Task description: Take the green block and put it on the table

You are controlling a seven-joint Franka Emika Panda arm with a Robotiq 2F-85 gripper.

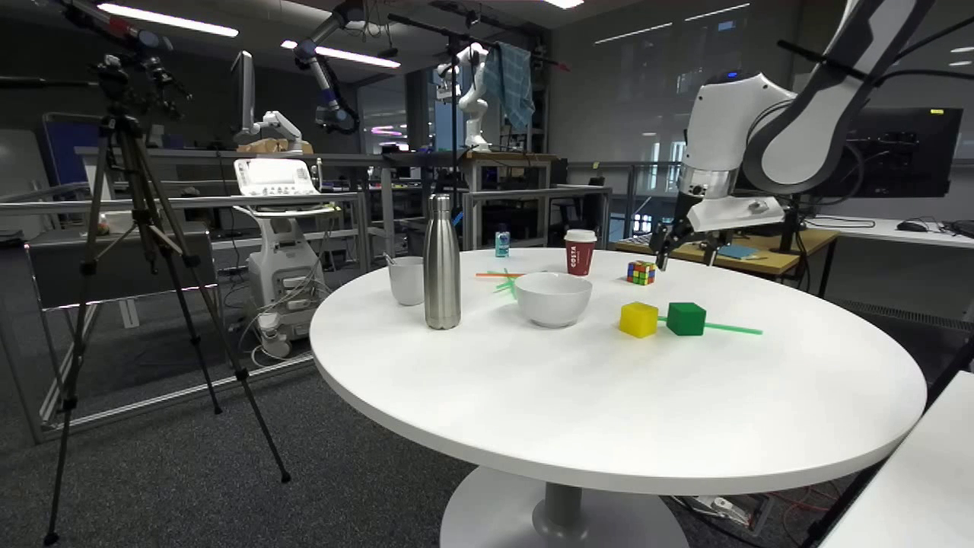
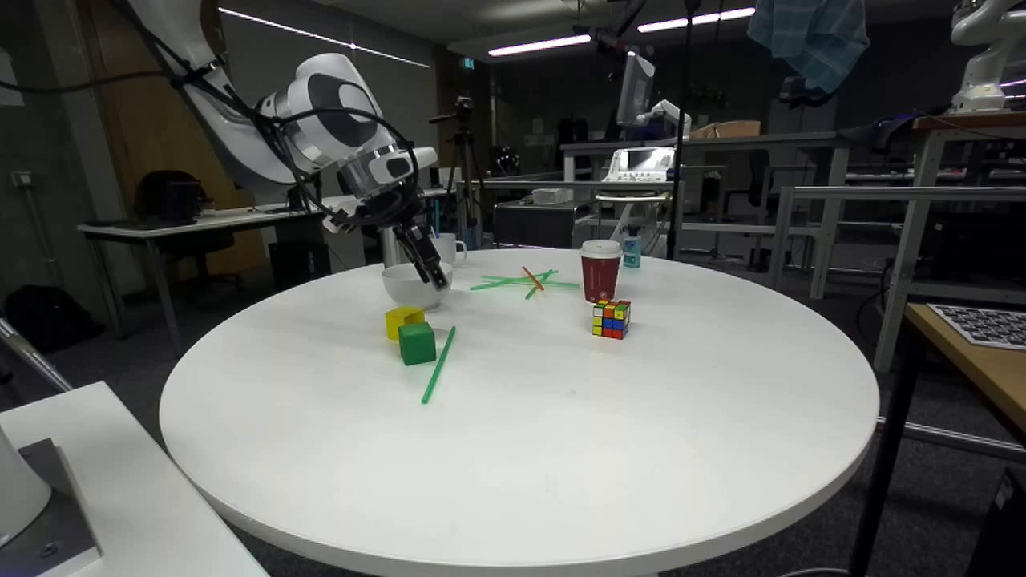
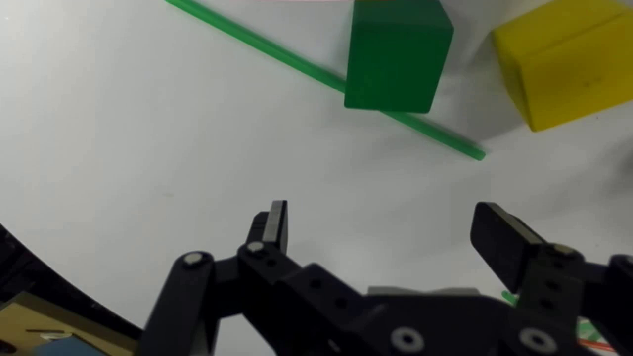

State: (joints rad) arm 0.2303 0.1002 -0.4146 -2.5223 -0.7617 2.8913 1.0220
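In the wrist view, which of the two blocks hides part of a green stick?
The green block, with the stick showing on both sides; the yellow block lies clear of that stick.

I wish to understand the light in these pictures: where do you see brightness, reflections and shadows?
In both exterior views, the ceiling lights glare as bright white strips; in an exterior view, the metallic bottle shows pale vertical reflections; in the wrist view, the table looks greyer, with soft shadows beside the green block and the yellow block.
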